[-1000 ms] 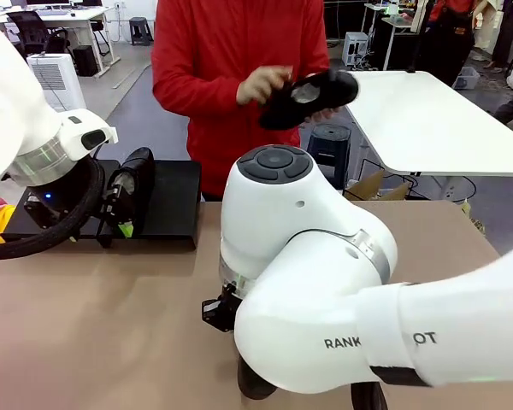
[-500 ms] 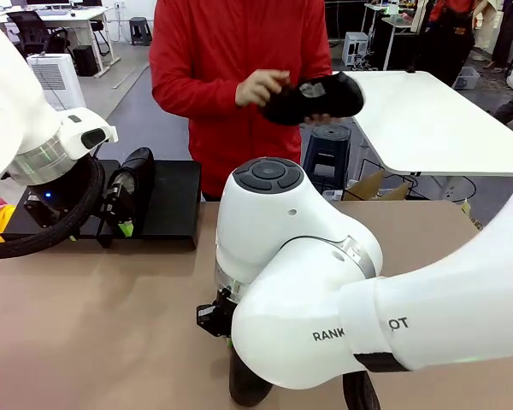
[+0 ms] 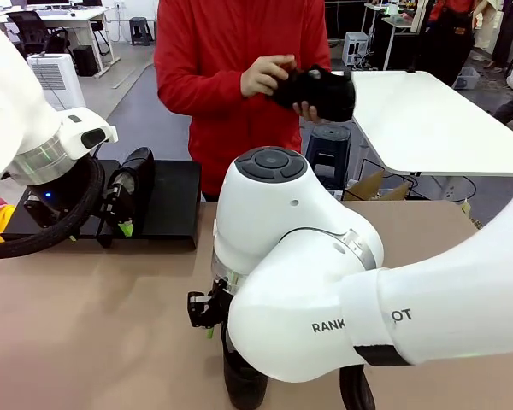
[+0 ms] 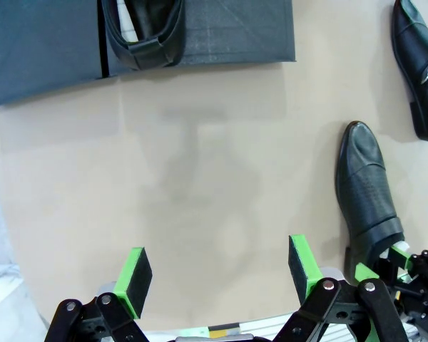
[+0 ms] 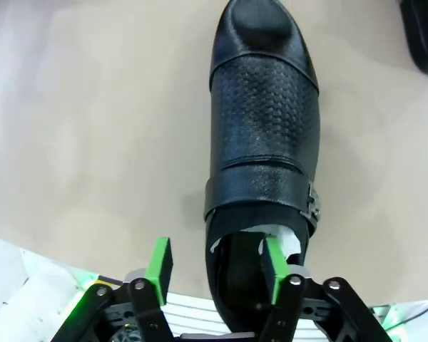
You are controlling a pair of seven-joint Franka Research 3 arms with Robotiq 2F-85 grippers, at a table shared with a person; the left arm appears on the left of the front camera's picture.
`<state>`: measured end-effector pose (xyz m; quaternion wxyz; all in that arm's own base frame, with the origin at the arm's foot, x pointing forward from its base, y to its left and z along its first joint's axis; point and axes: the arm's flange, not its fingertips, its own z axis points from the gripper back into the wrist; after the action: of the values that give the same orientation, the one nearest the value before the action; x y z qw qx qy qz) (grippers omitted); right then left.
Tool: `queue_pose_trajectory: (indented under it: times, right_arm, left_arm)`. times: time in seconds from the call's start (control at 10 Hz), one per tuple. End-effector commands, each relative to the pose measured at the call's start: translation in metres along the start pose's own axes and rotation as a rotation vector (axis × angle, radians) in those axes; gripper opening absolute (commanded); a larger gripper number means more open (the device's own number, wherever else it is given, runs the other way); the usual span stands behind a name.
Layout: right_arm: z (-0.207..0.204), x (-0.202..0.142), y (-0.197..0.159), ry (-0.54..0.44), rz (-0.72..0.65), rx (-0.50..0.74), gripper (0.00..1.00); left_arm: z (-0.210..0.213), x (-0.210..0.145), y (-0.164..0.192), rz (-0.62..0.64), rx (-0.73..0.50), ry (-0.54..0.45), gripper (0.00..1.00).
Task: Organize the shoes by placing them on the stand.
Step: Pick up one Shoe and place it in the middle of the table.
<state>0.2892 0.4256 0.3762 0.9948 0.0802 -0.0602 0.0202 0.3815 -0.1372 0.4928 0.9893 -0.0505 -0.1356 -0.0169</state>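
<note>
One black shoe (image 4: 146, 28) rests on the stand (image 4: 221, 32), just right of the seam of its two sections. My left gripper (image 4: 217, 265) hangs open over bare table in front of the stand (image 3: 175, 205), holding nothing. A second shoe (image 5: 264, 142) lies on the table under my right gripper (image 5: 215, 262). Its jaws are apart: one pad is inside the heel opening over the white paper, the other stands clear of the outer wall. That shoe (image 4: 367, 192) has a third shoe (image 4: 417, 64) lying beyond it. The person holds another shoe (image 3: 316, 90) in both hands.
My right arm's big white elbow (image 3: 325, 290) covers the middle of the front view. The left arm (image 3: 43, 154) sits in front of the stand's left section. Bare tan tabletop (image 4: 200, 164) lies between the stand and the loose shoes. A white table (image 3: 427, 120) stands behind the person.
My right gripper's jaws have spread apart off the shoe's heel wall, and that arm has shifted slightly left. The person has turned the shoe in their hands. The left arm is unmoved.
</note>
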Motion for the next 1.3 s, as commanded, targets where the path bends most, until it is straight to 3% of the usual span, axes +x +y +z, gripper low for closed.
queue_pose_trajectory:
  times: [0.0,0.2,0.3,1.2]
  right_arm:
    - [0.019,-0.007,-0.002,0.035,-0.017,0.058,1.0]
    - [0.045,-0.011,-0.017,0.079,-0.053,0.049,1.0]
    - [0.015,-0.006,0.005,0.025,-0.028,0.051,1.0]
    - [0.015,-0.006,0.005,0.025,-0.028,0.051,1.0]
  left_arm:
    - [0.001,0.001,0.002,-0.009,0.005,0.001,0.99]
    - [0.001,0.001,0.002,-0.009,0.005,0.001,0.99]
    - [0.001,0.001,0.002,-0.009,0.005,0.001,0.99]
    - [0.001,0.001,0.002,-0.009,0.005,0.001,0.99]
